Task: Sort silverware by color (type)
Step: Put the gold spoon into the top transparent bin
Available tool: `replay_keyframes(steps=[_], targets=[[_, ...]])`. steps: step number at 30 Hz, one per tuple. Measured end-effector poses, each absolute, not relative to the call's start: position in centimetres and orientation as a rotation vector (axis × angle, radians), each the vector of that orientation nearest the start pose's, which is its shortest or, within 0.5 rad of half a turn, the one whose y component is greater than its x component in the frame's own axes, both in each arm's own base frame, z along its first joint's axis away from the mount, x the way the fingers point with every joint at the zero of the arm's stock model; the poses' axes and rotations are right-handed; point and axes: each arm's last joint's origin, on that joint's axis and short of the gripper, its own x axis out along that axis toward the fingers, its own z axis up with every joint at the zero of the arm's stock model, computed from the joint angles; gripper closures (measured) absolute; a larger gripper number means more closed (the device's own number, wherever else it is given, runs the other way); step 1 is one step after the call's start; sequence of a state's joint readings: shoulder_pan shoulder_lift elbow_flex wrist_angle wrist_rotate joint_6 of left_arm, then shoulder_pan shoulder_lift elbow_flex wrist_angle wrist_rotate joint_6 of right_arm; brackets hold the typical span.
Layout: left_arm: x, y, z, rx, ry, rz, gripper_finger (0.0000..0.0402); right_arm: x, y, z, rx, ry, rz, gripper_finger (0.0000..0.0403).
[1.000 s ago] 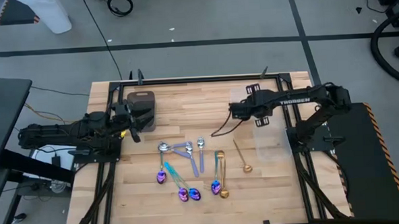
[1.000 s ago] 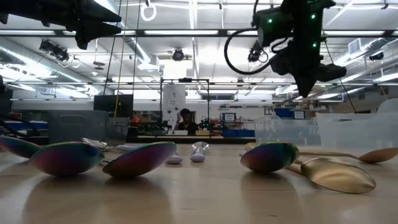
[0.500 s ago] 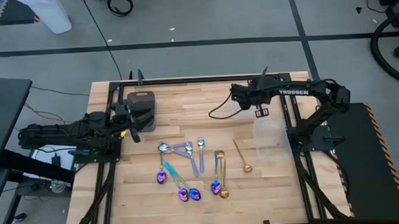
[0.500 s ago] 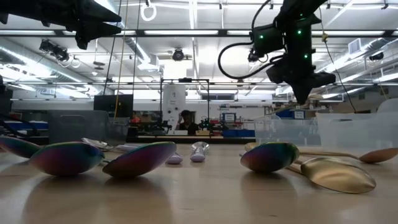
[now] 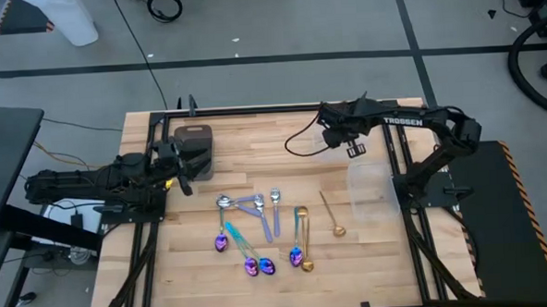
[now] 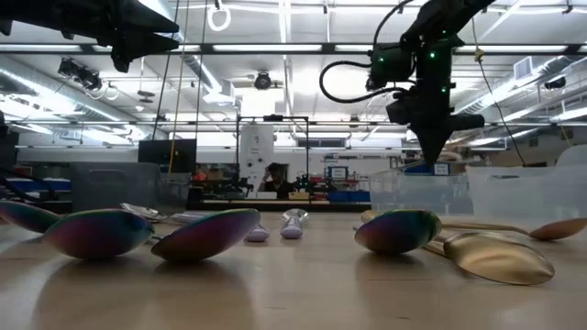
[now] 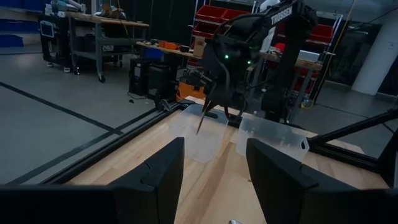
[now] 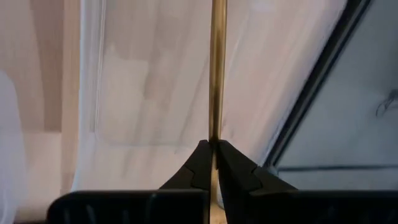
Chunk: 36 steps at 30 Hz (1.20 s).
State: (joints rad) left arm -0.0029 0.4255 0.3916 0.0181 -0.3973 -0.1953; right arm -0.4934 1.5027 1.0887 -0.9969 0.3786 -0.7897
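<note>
My right gripper is near the table's far edge, shut on a gold spoon. The spoon also shows in the left wrist view, above a clear container. On the table lie silver spoons, purple-blue spoons with teal handles and three more gold spoons, all flat on the wood. My left gripper is open and empty at the table's left, beside a dark grey tray. My right gripper pinches the gold spoon's slim handle between its two fingertips. The fingers point down and the handle runs on past them, in line with them. The spoon hangs below the fingers, clear of the table, over the clear container. Its bowl does not show.
A second clear container stands at the table's right, and also shows in the left wrist view. A black cable loops from the right wrist. Bare wood lies between the spoons and the far edge.
My right gripper has gone toward the table's far edge with the gold spoon, staying shut on it, and now stands over the far clear container. The left arm and the spoons on the table have not moved.
</note>
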Motion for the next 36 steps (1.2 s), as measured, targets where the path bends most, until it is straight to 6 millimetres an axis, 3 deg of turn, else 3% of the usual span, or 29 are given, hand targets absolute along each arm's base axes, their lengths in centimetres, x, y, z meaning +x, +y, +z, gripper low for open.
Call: replay_keyframes(steps=[12,17,29,36], targets=[[12.1,1.1,26.3,-0.191,-0.031,0.394,0.0219,21.8,-14.0,19.4,-0.565,1.611,-0.009,0.0382],[12.1,1.1,26.4,-0.191,-0.037,0.393,0.0219,21.7,-14.3,18.5,-0.505,1.558,-0.065,0.0370],[12.1,1.1,26.5,-0.185,-0.045,0.393,0.0219,21.7,-14.2,18.3,-0.468,1.547,-0.112,0.0281],[12.1,1.1,26.5,-0.186,-0.044,0.393,0.0219,22.1,-13.7,18.4,-0.492,1.556,-0.136,0.0259]])
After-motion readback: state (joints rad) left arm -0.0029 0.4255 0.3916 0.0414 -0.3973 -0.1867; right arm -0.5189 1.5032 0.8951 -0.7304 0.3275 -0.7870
